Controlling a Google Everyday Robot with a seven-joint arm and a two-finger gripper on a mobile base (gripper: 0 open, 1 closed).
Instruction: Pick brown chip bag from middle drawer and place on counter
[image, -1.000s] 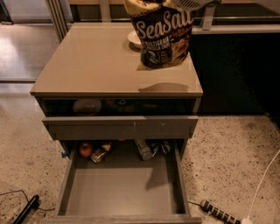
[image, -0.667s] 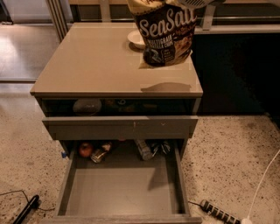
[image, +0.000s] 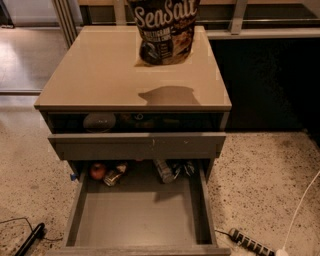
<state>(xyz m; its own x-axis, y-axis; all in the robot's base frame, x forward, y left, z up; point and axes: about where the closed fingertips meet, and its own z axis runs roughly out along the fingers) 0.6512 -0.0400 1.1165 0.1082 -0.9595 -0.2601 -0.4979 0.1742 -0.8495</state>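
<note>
The brown chip bag (image: 163, 31), dark brown with white "Sea Salt" lettering, hangs over the back middle of the tan counter (image: 100, 75). Its top is cut off by the upper edge of the view. Its shadow (image: 168, 95) lies on the counter in front of it, apart from the bag. The gripper is out of view, above the top edge over the bag. The middle drawer (image: 135, 217) is pulled wide open below, with a bare grey floor.
The upper drawer (image: 137, 146) is slightly open, with dim items inside. At the back of the middle drawer lie a red apple (image: 98, 171), a small can (image: 114, 175) and a plastic bottle (image: 164, 171). A power strip (image: 247, 242) and a white cable (image: 300, 210) lie on the floor at the right.
The bag and its shadow have shifted left over the counter. The gripper at the bag's top has passed out of the frame. The white bowl behind the bag no longer shows.
</note>
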